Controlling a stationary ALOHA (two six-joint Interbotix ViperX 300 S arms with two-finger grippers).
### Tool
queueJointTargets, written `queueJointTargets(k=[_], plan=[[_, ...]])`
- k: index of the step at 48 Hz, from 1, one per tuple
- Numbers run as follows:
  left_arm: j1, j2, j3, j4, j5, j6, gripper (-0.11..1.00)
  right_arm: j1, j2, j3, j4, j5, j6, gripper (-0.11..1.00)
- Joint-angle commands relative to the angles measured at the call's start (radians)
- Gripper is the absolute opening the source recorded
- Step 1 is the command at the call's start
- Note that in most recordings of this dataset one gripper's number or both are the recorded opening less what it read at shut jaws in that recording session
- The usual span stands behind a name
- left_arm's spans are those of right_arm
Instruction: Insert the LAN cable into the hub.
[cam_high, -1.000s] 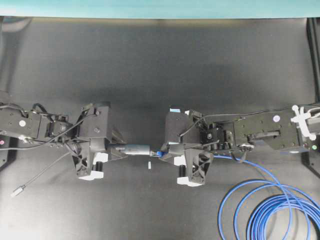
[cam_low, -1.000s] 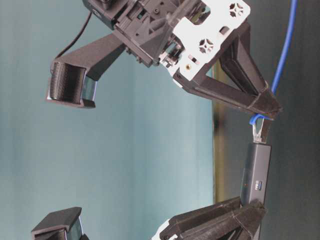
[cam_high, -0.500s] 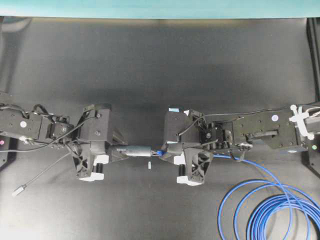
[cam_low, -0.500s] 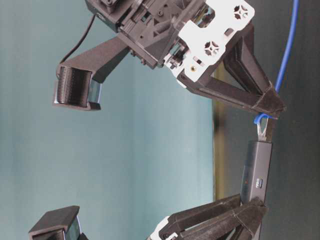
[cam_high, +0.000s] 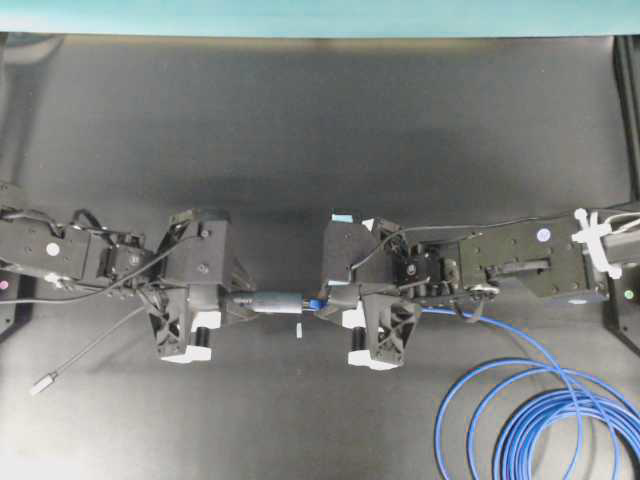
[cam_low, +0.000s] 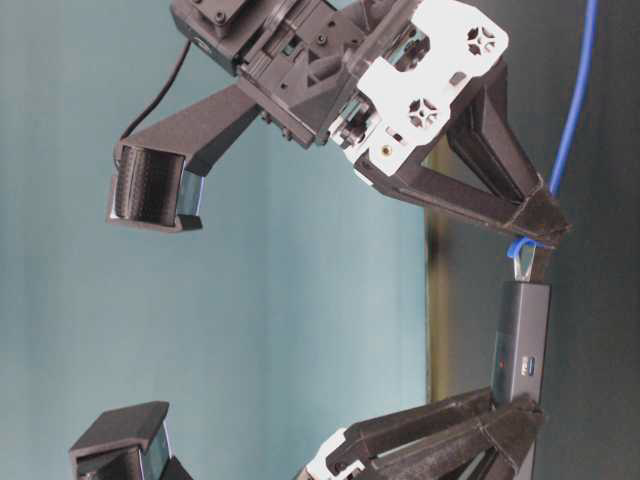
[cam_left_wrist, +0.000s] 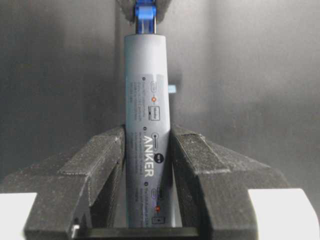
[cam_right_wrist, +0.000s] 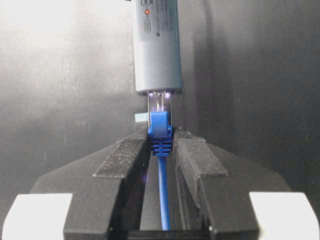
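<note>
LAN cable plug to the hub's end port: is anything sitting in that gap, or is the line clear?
Nothing visible blocks it. The right hand holds the LAN cable by its blue boot, and the clear plug tip already meets the end of the hub, which the left hand clamps. Plug and port look lined up.

Left pincer (cam_high: 236, 305) and right pincer (cam_high: 330, 303) face each other tip to tip, both clamped

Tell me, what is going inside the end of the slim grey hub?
The bright-blue LAN cable's clear plug enters the slim grey hub. The plug's tip is hidden inside; its depth cannot be seen.
</note>
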Motion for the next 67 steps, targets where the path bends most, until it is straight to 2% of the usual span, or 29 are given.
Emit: queueJointTargets(k=[1,18,48,67], plan=[[-0.002,-0.002,-0.028,0.005,-0.008,0.008,0.28,-0.002,0.003,-0.026,0.000,-0.002,0.005,0.13],[0.005,0.028,-0.071,0.005,-0.009,0.029,0.28,0.002,0.035,-0.071,-0.002,0.021,0.000,0.13],[0.011,0.067,-0.084,0.005,-0.075,0.025,0.28,-0.006,0.048,-0.103,-0.002,-0.060,0.000,0.13],[0.012,0.032,-0.025,0.005,-0.051,0.017,0.28,-0.005,0.025,-0.052,0.000,-0.012,0.008,0.13]])
